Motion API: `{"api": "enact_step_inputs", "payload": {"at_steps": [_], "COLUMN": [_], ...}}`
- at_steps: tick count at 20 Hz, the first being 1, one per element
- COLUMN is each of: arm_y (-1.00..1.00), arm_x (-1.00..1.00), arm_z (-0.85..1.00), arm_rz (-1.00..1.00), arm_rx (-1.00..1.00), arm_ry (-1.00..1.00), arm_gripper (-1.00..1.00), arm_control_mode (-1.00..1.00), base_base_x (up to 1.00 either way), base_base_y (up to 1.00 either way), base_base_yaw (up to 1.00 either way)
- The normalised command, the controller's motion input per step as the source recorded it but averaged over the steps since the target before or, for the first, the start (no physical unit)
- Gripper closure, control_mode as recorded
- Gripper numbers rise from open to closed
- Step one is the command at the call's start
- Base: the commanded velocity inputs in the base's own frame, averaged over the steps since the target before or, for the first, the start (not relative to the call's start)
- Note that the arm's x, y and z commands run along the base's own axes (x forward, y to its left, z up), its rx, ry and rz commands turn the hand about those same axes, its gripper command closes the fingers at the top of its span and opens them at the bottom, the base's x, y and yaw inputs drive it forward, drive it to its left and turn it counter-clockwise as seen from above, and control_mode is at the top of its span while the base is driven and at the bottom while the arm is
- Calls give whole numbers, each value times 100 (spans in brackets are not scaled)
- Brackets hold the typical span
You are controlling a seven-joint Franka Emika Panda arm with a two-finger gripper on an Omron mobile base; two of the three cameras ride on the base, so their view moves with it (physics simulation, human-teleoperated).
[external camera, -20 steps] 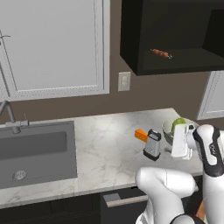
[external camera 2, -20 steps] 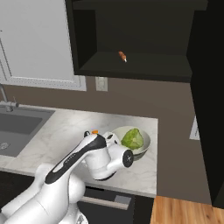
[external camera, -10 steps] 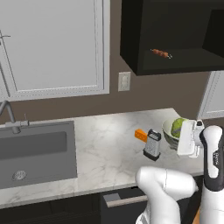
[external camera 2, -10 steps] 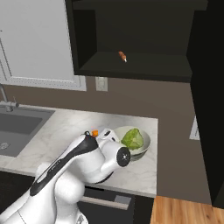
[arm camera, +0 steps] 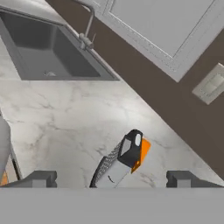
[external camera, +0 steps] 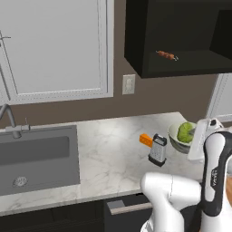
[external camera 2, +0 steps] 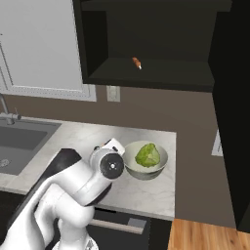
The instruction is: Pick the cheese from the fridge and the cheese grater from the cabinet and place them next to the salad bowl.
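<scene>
Cheese (external camera: 145,140) sits on the marble counter (external camera: 108,149) mid-frame in the left base view, apparently touching the upright cheese grater (external camera: 157,149); salad bowl (external camera: 182,136) just right of both. Gripper (arm camera: 111,178) is spread wide, empty, above the grater.

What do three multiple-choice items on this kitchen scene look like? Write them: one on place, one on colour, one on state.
1. Where does the silver-grey metal box grater stand?
A. in the sink
B. on the marble counter
C. in the dark wall cabinet

2. What colour is the small wedge of cheese beside the grater?
A. orange
B. white
C. blue

3. How is the claw?
A. shut on the grater
B. shut on nothing
C. open

Key: 1 B, it stands upright on marble; 2 A, orange block; 3 C, fingertips wide apart, holding nothing.
</scene>
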Motion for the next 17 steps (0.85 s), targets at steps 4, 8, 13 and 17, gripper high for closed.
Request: {"api": "enact_step_inputs", "payload": {"at_steps": [4,8,13,17], "arm_y": [-2,0,0,4], "arm_x": [-44,-47,-50,-54], "arm_z": [41,38,36,24], "arm_rz": [-16,-23,-27,-39], "arm_rx": [-12,-3,0,1], "arm_ry": [9,10,11,8], "arm_gripper": [-100,-100,-100,-100], "arm_control_mode": [-100,-100,-100,-100], "base_base_x": [0,0,0,0], "base_base_y": [0,0,0,0], "base_base_yaw": [0,0,0,0]}}
